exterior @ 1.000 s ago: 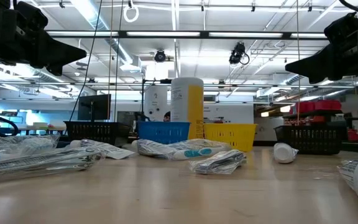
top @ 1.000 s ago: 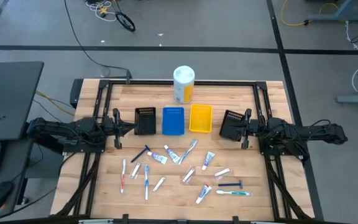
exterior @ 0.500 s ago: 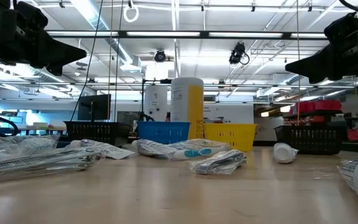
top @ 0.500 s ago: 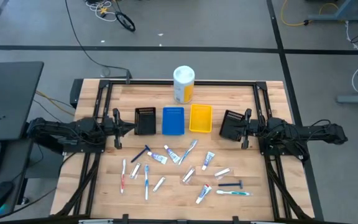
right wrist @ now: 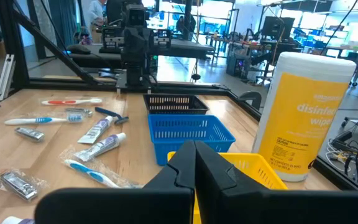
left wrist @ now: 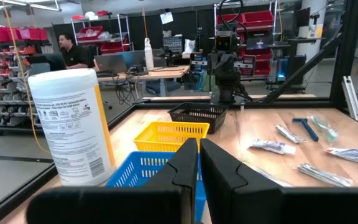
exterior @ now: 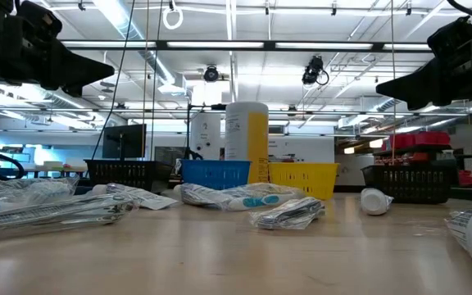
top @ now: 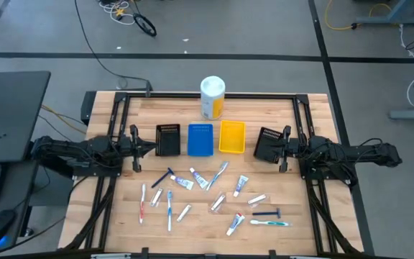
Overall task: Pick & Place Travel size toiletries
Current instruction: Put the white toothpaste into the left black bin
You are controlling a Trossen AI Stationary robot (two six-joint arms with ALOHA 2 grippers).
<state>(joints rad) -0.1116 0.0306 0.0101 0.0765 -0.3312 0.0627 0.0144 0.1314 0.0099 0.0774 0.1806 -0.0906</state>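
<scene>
Several travel-size toiletries lie flat on the wooden table's near half [top: 207, 194]: small tubes [top: 240, 185], toothbrushes [top: 169, 208] and a dark blue razor [top: 267, 213], some in clear wrappers [exterior: 285, 213]. My left gripper [top: 152, 147] hovers at the table's left, beside the black bin [top: 167, 139], shut and empty. My right gripper [top: 262, 150] hovers at the table's right, above the other black bin [top: 267, 144], shut and empty. Each wrist view shows its own fingers closed together, left [left wrist: 199, 163] and right [right wrist: 195, 163].
A row of bins stands across the table's middle: black, blue [top: 200, 139], yellow [top: 232, 137], black. A big white-and-yellow canister [top: 212, 97] stands at the far edge. A black frame [top: 207, 95] rims the table. People show in the room behind.
</scene>
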